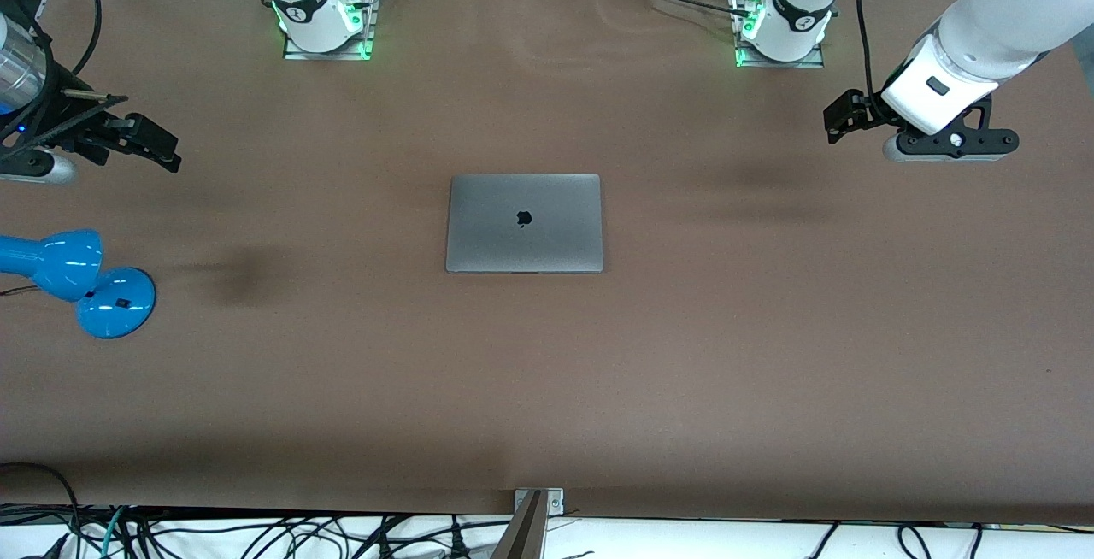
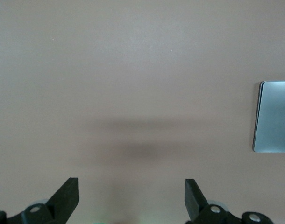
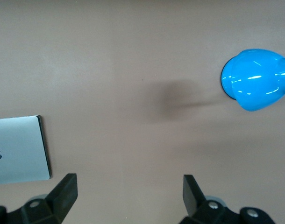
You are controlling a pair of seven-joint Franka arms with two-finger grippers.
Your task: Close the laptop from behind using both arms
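Brown-covered table (image 1: 547,388) carries everything. Two white Franka arms, bases along the table edge farthest from the front camera, both held up and out toward the table ends; both wait.

Laptop (image 1: 524,223) lies flat near the table's middle, lid already down, apple logo up. Nothing of keyboard or trackpad shows. Judgement: closing looks done, no lid left to push.

Blue desk lamp (image 1: 77,281) sits at the right arm's end of the table, near that edge, well apart from the laptop.

Left gripper (image 1: 842,119) hangs over bare table at the left arm's end, fingers (image 2: 70,193) spread wide, holding nothing. Right gripper (image 1: 149,144) hangs over the right arm's end, above the table by the lamp, fingers (image 3: 67,191) likewise wide apart and empty.

Handling, as judgement: slim metal shell, stiff, moderately heavy, smooth and likely slippery under rubber pads; screen fragile. Contact best made as a flat push along the lid's edge near both corners, not a pinch.
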